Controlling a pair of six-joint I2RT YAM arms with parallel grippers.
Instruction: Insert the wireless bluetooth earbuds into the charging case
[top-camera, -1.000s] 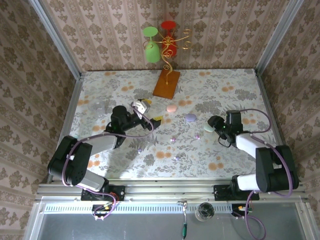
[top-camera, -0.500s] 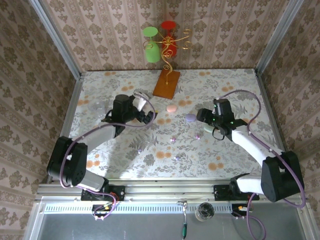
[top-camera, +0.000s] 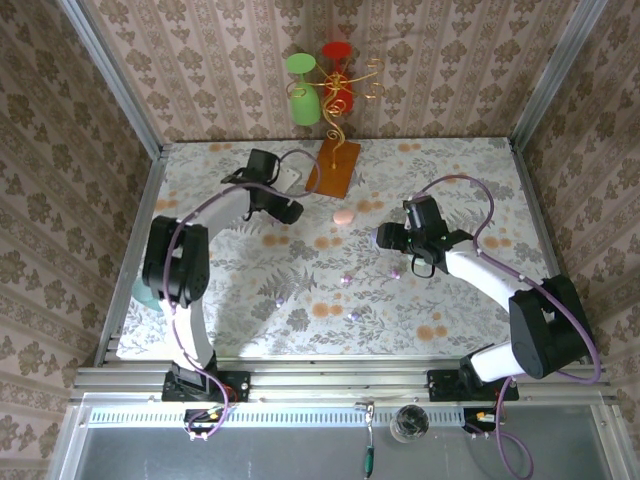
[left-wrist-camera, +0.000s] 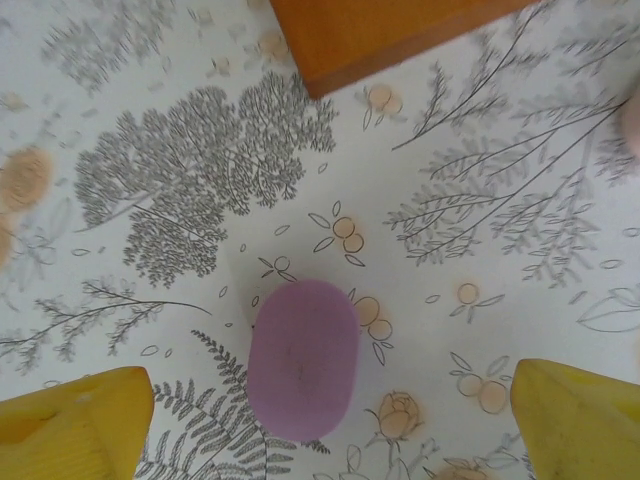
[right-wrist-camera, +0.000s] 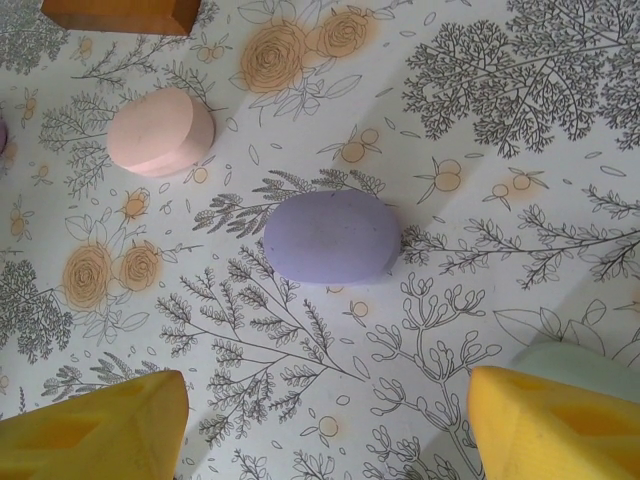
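The walls close in on three sides, papered panels with metal corner posts. A metal rail runs along the near edge, where both arms are bolted. The table wears a pale cloth printed with ferns and orange flowers. Its widest open stretch is the near half between the two bases, and the far right corner looks free as well.

At the middle of the far edge stands a wire glass holder on an orange wooden base, with a green glass and a red glass hung on it.

The left arm reaches out to just left of that base. The left gripper hangs with its yellow fingers spread wide, holding nothing. A lilac case lies flat on the cloth below, between the fingers and touching neither.

The right gripper is over the middle right, also spread wide and empty. A lavender case lies ahead of it and a pink case lies farther on. A mint case sits partly hidden behind one finger.

The earbuds lie loose on the cloth as tiny specks, scattered nearer the bases than either claw and well apart from the cases.
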